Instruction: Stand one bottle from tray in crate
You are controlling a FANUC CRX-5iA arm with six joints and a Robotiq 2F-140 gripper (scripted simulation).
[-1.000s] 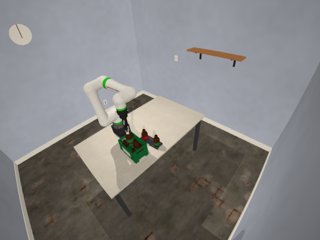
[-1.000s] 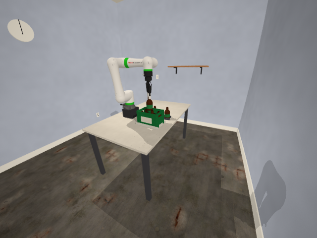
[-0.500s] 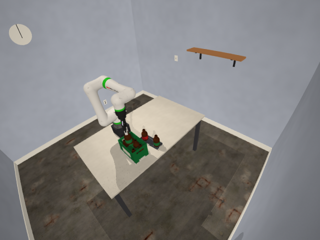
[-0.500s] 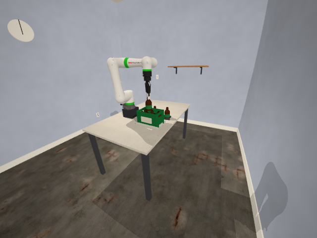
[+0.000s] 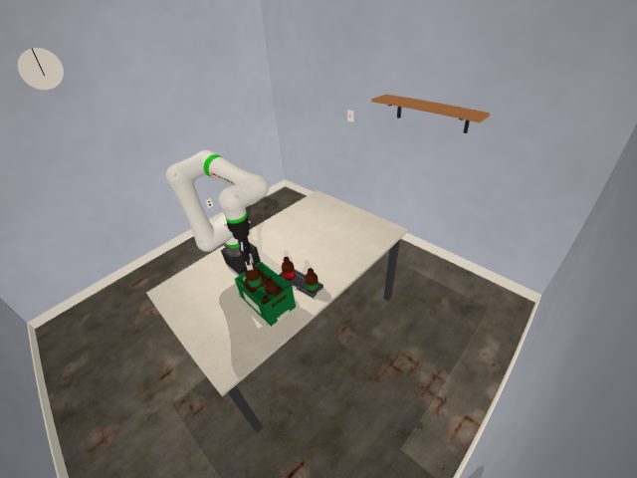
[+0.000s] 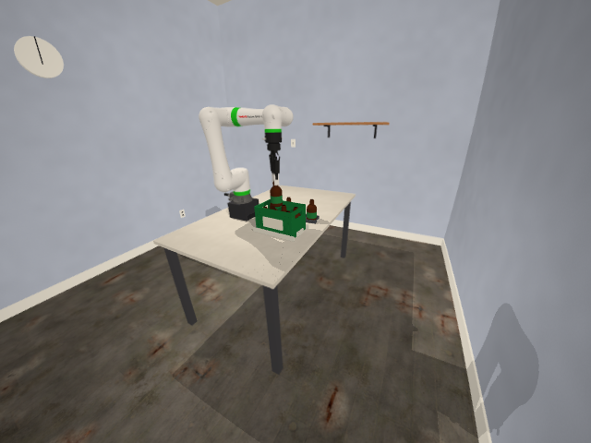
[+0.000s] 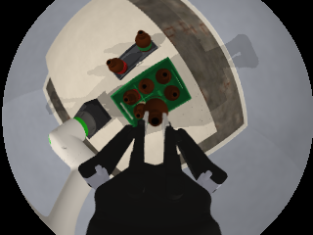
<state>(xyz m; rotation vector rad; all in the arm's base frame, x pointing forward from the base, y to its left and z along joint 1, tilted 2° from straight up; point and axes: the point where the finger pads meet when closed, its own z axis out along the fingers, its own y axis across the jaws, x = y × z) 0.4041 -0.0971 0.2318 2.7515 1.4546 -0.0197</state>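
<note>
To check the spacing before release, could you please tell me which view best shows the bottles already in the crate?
The wrist view: it looks down on five bottle tops in the green crate. The top view shows some, partly hidden; the exterior view shows only tips above the wall.

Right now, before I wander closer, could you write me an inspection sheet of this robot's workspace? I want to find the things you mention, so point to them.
Surface: pale table (image 5: 328,226) (image 6: 200,243) (image 7: 73,59), level.
Crate: green crate (image 5: 280,309) (image 6: 291,223) (image 7: 168,63), level, five bottles down in its cells.
Tray: dark tray (image 5: 314,294) (image 6: 313,220) (image 7: 131,61), beside the crate; a red-labelled bottle (image 5: 287,267) (image 7: 116,66) and a green-labelled bottle (image 5: 311,280) (image 6: 311,209) (image 7: 143,40) stand on it.
Clutter: nothing seen.
Gripper: gripper (image 5: 250,267) (image 6: 275,183) (image 7: 155,117) shut on the neck of a sixth crate bottle (image 5: 253,278) (image 6: 275,196) (image 7: 156,105), which rises above the others.
Cables: nothing seen.
Surroundings: bluish walls; wooden shelf (image 5: 429,107) (image 6: 350,124) and round clock (image 5: 40,69) (image 6: 38,55) mounted.
</note>
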